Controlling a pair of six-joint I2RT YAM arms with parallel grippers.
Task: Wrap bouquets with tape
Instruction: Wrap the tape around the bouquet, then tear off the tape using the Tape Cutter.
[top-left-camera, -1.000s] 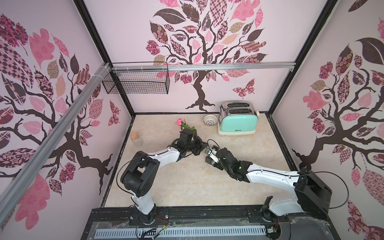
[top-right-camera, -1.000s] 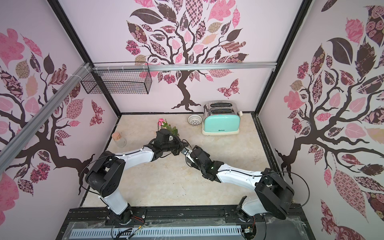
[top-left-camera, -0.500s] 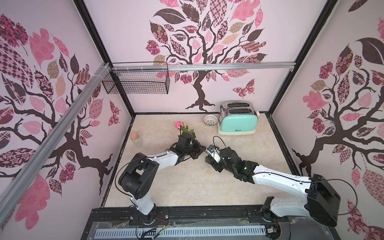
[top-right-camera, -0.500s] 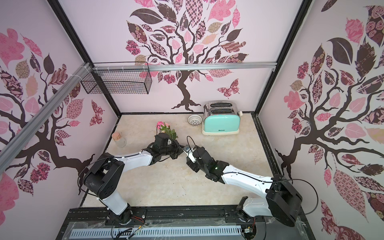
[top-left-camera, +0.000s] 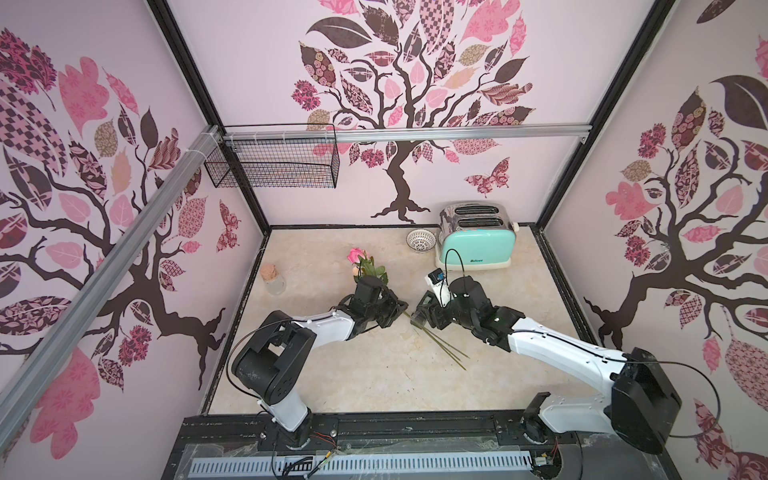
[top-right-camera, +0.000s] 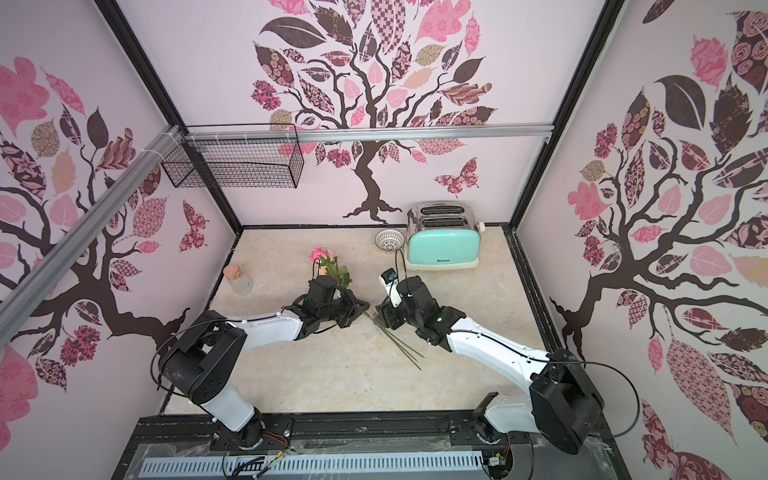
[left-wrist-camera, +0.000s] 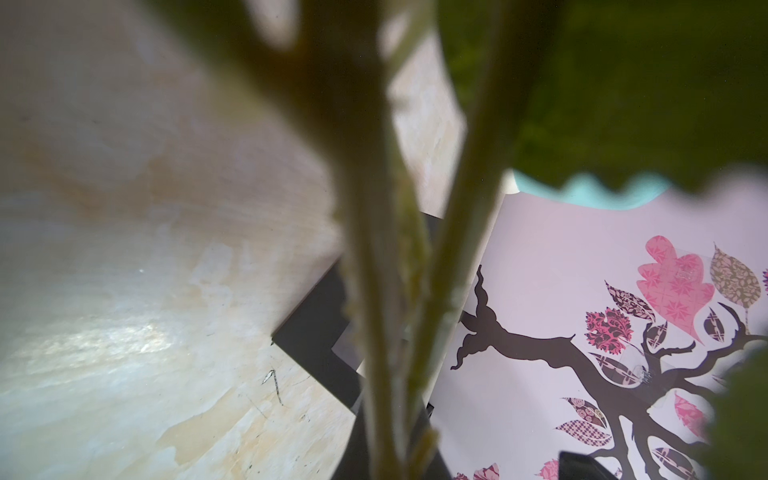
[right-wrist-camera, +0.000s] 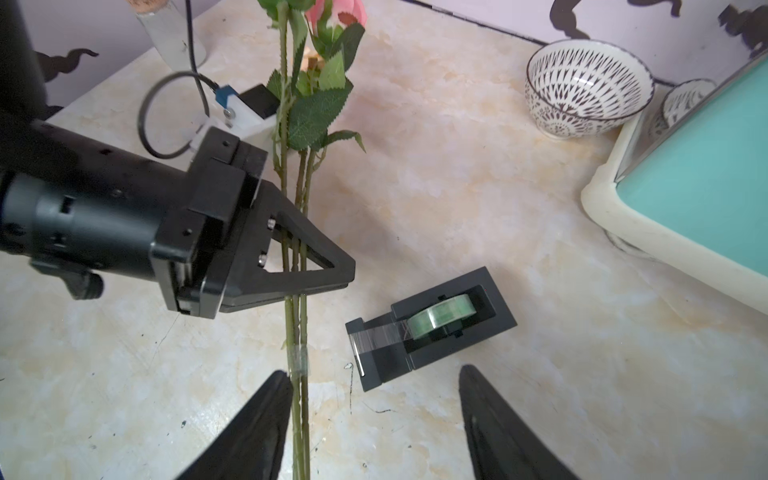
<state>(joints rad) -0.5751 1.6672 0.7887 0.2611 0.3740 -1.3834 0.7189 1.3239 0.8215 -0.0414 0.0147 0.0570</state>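
Bouquet (right-wrist-camera: 318, 114) of pink and peach roses near the middle of the bench (top-left-camera: 374, 374), blooms toward the back edge, bare stem ends toward the front edge; resting on the bench or just above it, cannot tell. Pinched across the stems, below the leaves, by the left gripper (right-wrist-camera: 347, 280), jaws pressed together on them. Short band of clear tape (right-wrist-camera: 300, 360) wrapped round the stems just past that grip, on the stem-end side. Very close and blurred in the left wrist view: green stems (left-wrist-camera: 374, 291) and leaf edges.

Right gripper (right-wrist-camera: 372, 370) near the taped spot, jaws spread wide; one finger (right-wrist-camera: 266, 419) just beside the stems, touching or not cannot tell. Flat on the bench just beyond the spread fingers, apart from the stems: black wedge-shaped tape dispenser (right-wrist-camera: 494, 303). In its well a tape roll (right-wrist-camera: 441, 316), with a clear strip drawn out to the cutter end.

Glass jar (top-left-camera: 274, 284) with cork stopper upright by the left edge; contents cannot be told. Patterned bowl (right-wrist-camera: 590, 108) at the back edge, just beside the mint toaster (top-left-camera: 478, 249) toward the back right corner; inner wall and bottom in plain sight, patterned. Two slots on the toaster's top, dark inside. Black wire basket (top-left-camera: 274, 174) hung from the rail on the back wall, above the bench; contents not made out through the mesh
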